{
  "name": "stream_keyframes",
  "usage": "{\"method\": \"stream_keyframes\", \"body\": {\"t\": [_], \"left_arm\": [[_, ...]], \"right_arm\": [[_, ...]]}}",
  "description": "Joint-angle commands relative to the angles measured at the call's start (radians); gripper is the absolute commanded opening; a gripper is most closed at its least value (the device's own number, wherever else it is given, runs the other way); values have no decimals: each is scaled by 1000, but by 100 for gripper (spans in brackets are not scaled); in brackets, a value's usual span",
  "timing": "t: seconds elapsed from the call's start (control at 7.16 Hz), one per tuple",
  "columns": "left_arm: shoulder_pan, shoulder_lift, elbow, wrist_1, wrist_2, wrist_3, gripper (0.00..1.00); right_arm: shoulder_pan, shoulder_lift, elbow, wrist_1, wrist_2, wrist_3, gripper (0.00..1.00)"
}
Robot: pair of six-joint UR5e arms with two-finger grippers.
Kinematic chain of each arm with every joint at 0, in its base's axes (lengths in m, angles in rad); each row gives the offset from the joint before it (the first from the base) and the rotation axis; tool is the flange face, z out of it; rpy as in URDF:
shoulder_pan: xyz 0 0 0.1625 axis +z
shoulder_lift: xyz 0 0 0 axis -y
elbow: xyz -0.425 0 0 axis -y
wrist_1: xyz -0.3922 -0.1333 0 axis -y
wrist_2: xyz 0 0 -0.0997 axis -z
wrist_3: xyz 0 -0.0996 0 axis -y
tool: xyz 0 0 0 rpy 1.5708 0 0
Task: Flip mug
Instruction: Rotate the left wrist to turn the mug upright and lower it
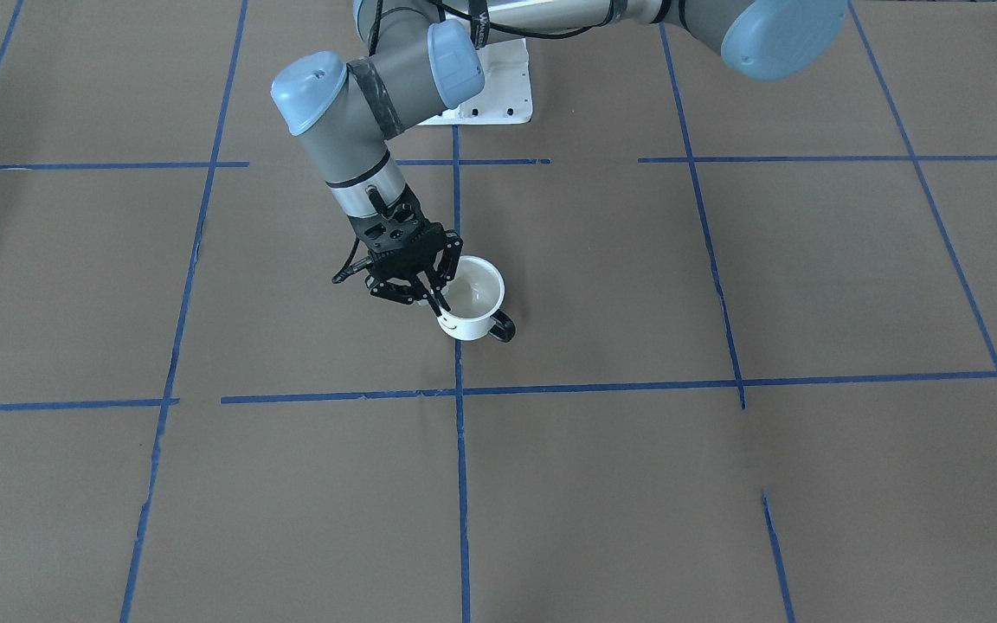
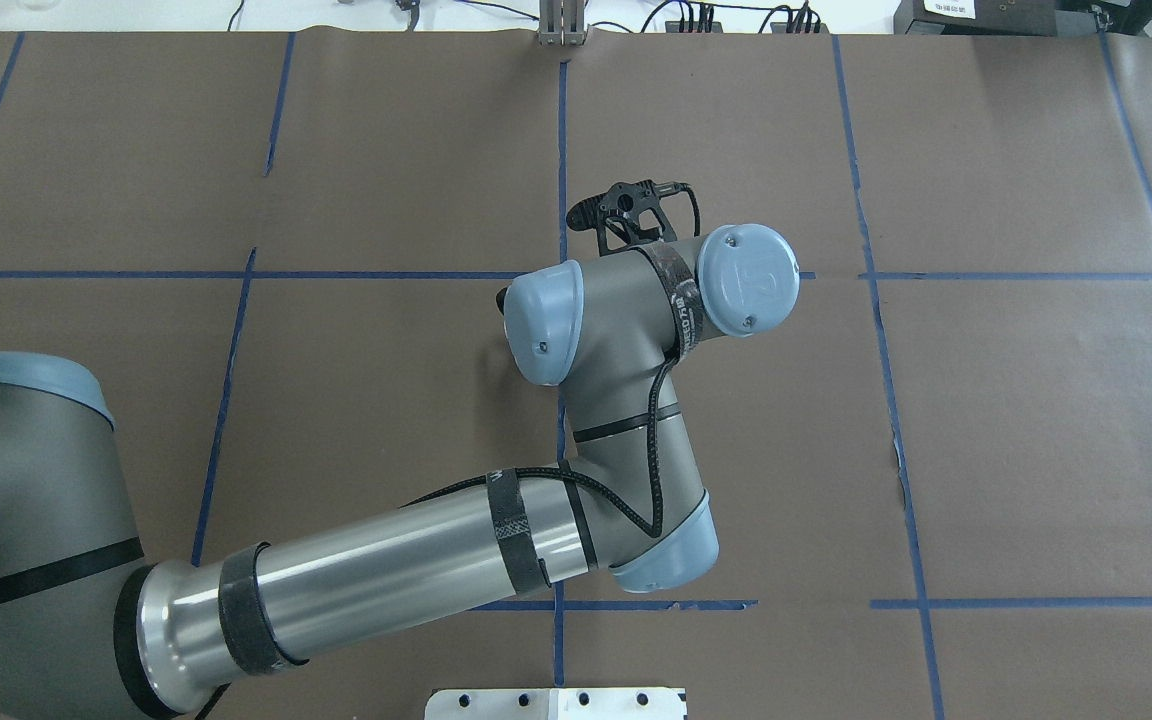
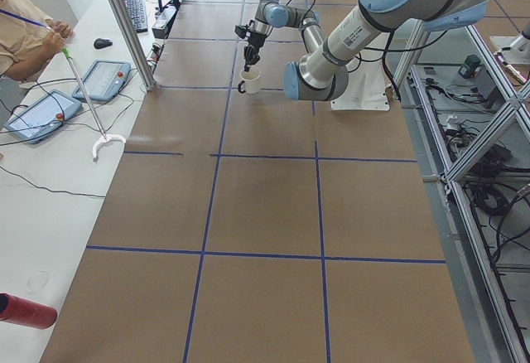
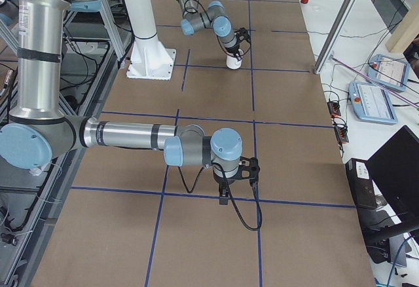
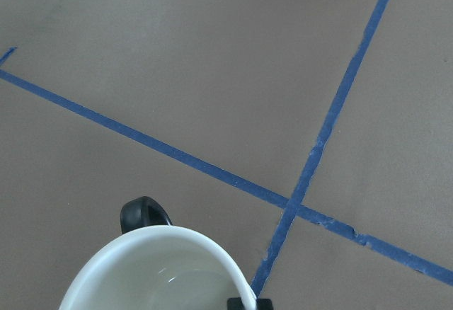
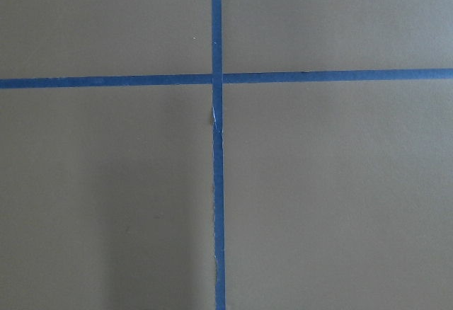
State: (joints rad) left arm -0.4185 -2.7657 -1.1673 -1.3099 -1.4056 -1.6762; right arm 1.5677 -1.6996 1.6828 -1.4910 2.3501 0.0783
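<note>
The white mug (image 1: 472,298) stands with its opening up near the table's middle, its black handle (image 1: 503,327) pointing away from the gripper. My left gripper (image 1: 434,303) comes down from above and is shut on the mug's rim wall, one finger inside and one outside. The left wrist view shows the mug's rim and pale interior (image 5: 163,271) with the handle (image 5: 144,213) behind it. The mug is hidden under the wrist in the overhead view. My right gripper (image 4: 224,200) points down at bare table far from the mug (image 4: 233,62); it is wide open.
Brown table paper is marked with a blue tape grid (image 1: 459,394). A white base plate (image 1: 498,95) lies behind the mug. A side table with tablets (image 3: 103,77), a metal post (image 3: 124,23) and a red can (image 3: 25,309) borders the operators' edge.
</note>
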Motion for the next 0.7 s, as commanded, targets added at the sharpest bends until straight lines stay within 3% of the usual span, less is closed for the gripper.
{"method": "stream_keyframes", "body": {"t": [0.0, 0.14, 0.28, 0.42, 0.56], "left_arm": [[18, 0, 8, -28, 0, 3, 5], [21, 0, 9, -28, 2, 3, 65], [21, 1, 15, -28, 2, 3, 91], [21, 2, 14, -26, 2, 3, 100], [20, 2, 3, -23, -1, 3, 100]], "right_arm": [[0, 0, 0, 0, 0, 0, 100], [0, 0, 0, 0, 0, 0, 100], [0, 0, 0, 0, 0, 0, 100], [0, 0, 0, 0, 0, 0, 100], [0, 0, 0, 0, 0, 0, 100]]}}
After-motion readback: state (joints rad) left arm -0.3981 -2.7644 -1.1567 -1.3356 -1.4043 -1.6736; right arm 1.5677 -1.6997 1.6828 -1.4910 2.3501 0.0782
